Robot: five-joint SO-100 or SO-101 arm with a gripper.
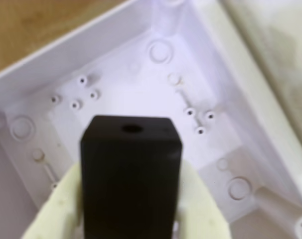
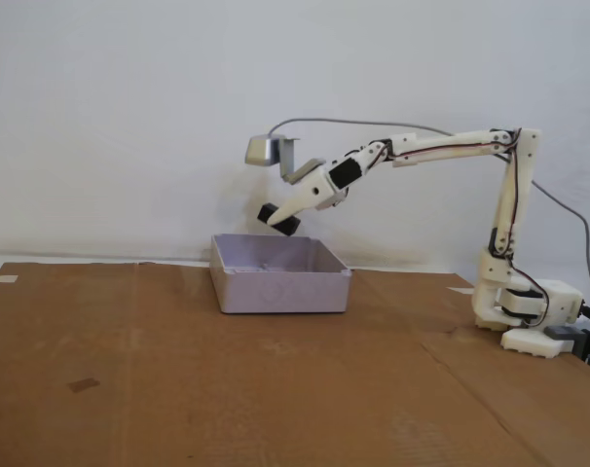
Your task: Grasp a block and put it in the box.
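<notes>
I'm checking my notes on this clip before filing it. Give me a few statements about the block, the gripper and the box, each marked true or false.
1. The gripper holds a black block. True.
2. The block already rests on the floor of the box. False: in the fixed view the block hangs above the box's rim.
3. The box is white and holds nothing yet. True: the wrist view shows only its bare floor with moulded studs.
4. The box stands on a bare metal table. False: it stands on brown cardboard.
5. The block's top face has a round hole. True.
</notes>
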